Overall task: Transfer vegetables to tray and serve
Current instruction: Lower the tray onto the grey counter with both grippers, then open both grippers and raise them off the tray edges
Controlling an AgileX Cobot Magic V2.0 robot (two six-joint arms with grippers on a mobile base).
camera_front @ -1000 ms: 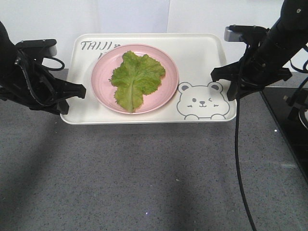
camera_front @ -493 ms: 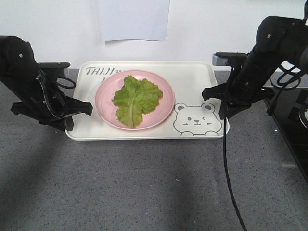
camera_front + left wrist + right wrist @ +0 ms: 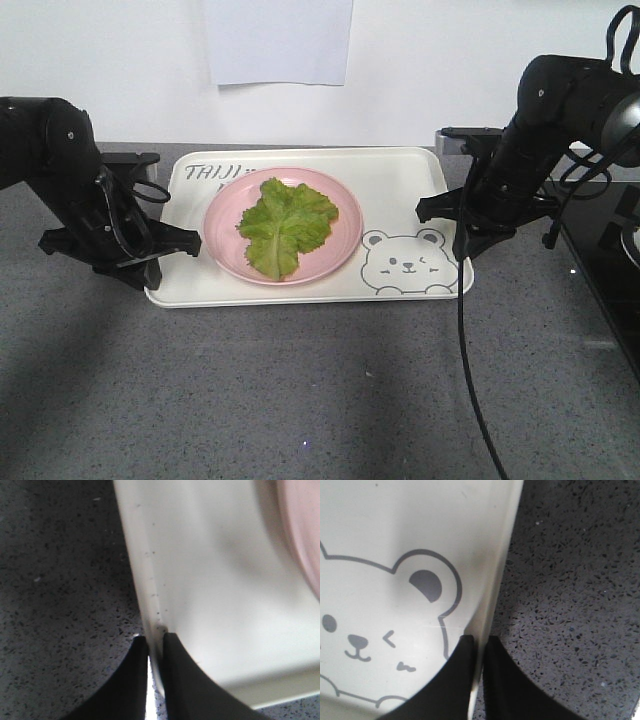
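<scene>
The vegetables, a crinkly green lettuce leaf, lie on a round pink plate on the left half of the cream tray. The tray has a winking bear drawing at its right end. My left gripper is shut on the tray's left rim. In the left wrist view that gripper has its black fingers pinching the rim, with the plate at the far right. My right gripper is shut on the right rim. The right wrist view shows this gripper clamping the rim beside the bear.
The speckled grey tabletop stretches in front of the tray. A black glossy surface borders the table on the right. A black cable hangs from the right arm. A white sheet is on the wall behind.
The tray, held at both ends, has dropped lower in the front view and looks smaller. Both arms came down with it; plate and lettuce kept their place on it.
</scene>
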